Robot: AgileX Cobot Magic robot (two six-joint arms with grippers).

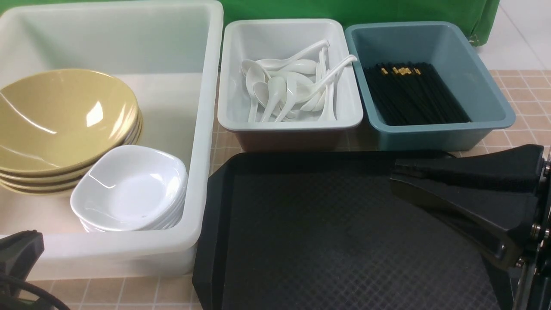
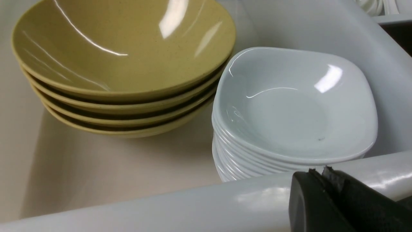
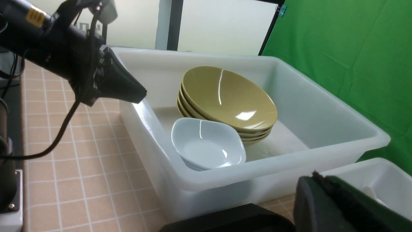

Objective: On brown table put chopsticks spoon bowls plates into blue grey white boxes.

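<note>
Several yellow bowls (image 1: 60, 116) and a stack of white plates (image 1: 129, 185) sit inside the large white box (image 1: 206, 129). Several white spoons (image 1: 292, 86) lie in the grey box (image 1: 284, 25). Black chopsticks (image 1: 413, 94) lie in the blue box (image 1: 495, 99). My left gripper (image 2: 318, 170) is shut and empty, just outside the white box's near rim (image 2: 161, 206), close to the plates (image 2: 289, 106). My right gripper (image 1: 394, 172) is shut and empty above the black tray (image 1: 323, 237).
The three boxes stand in a row on the tiled brown table (image 1: 525, 94), with the black tray in front of the grey and blue ones. A green cloth (image 1: 344, 10) hangs behind. The left arm (image 3: 64, 58) reaches over the table beside the white box.
</note>
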